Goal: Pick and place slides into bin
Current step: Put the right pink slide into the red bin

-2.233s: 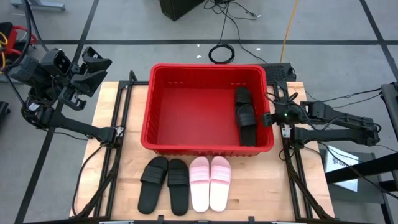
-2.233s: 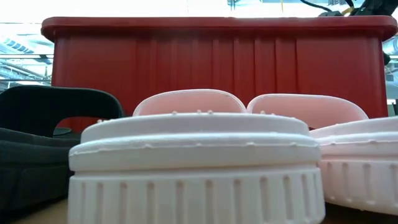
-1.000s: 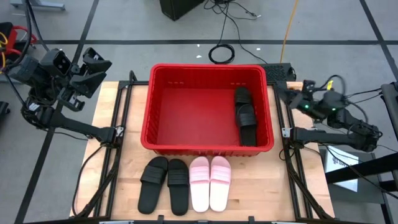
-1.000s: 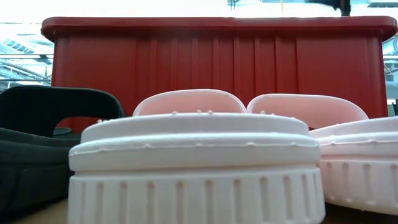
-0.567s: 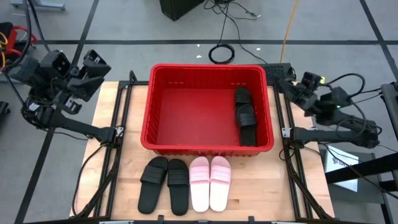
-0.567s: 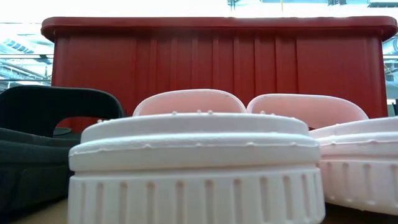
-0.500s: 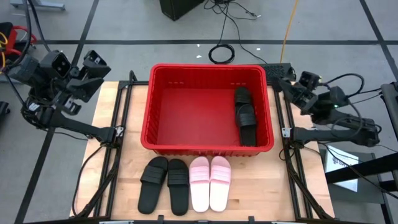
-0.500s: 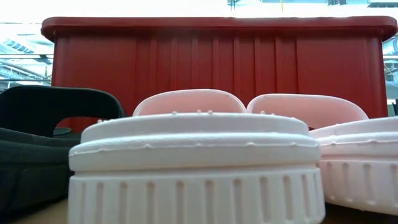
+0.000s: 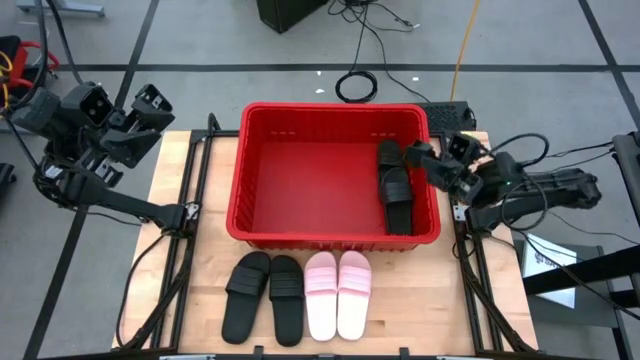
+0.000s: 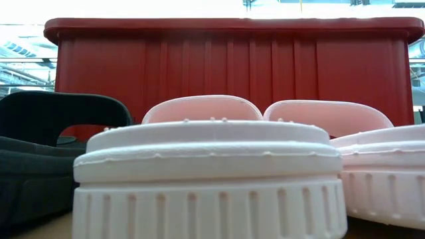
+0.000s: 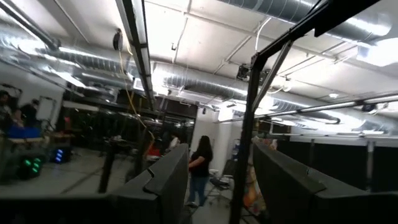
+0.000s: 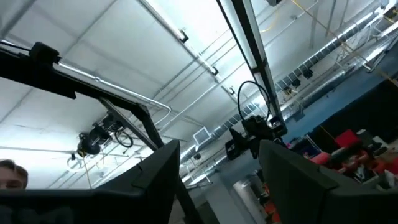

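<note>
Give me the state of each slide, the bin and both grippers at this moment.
Black slides in the bin: lying along its right wall.
Black slides on the table: side by side, untouched.
Pink slides: side by side, untouched.
Red bin: upright.
Left gripper: open, empty.
Right gripper: open, empty.

Open left gripper (image 11: 217, 180) jaws, ceiling ducts (image 11: 205, 81), distant standing person (image 11: 200, 168)

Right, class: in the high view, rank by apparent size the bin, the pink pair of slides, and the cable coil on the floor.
1. bin
2. pink pair of slides
3. cable coil
The coil lies lower, on the floor, yet looks clearly smallest.
</note>
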Tool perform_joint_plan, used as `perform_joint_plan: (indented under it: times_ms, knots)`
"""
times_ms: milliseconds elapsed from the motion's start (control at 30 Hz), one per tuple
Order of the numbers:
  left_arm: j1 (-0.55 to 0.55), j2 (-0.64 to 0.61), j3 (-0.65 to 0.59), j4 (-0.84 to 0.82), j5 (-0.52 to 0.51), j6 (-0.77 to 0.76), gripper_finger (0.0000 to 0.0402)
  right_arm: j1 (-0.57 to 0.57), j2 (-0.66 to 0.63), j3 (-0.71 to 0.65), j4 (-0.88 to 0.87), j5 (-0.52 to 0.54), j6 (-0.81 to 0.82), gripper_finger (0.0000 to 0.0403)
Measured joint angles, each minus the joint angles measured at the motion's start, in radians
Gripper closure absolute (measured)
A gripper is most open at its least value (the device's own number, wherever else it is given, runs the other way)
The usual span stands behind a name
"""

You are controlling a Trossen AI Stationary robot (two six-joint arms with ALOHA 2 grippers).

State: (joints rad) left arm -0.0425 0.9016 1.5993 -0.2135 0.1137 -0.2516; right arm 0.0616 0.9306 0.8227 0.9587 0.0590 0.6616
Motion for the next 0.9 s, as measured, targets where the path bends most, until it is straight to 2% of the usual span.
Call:
perform_joint_plan:
  times_ms: [133, 333, 533, 600, 767, 900]
  knots:
    - [0.000, 0.001, 0.000, -0.001, 0.035, -0.042, 0.0215, 0.089, 0.043, 0.000, 0.115, 0.032, -0.089, 0.0193]
    - [0.000, 0.006, 0.000, 0.011, 0.036, -0.104, 0.0215, 0.204, 0.095, 0.011, 0.230, 0.050, -0.221, 0.0193]
    - [0.000, 0.034, 0.001, 0.049, 0.091, -0.176, 0.0215, 0.309, 0.183, 0.140, 0.226, 0.039, -0.356, 0.0193]
    - [0.000, 0.043, 0.001, 0.052, 0.120, -0.186, 0.0215, 0.332, 0.215, 0.198, 0.221, -0.011, -0.401, 0.0193]
    - [-0.004, 0.082, 0.001, 0.055, 0.171, -0.227, 0.0215, 0.365, 0.261, 0.361, 0.108, -0.120, -0.471, 0.0193]
    - [-0.027, 0.113, 0.000, 0.066, 0.191, -0.245, 0.0215, 0.400, 0.291, 0.525, -0.156, -0.142, -0.537, 0.0193]
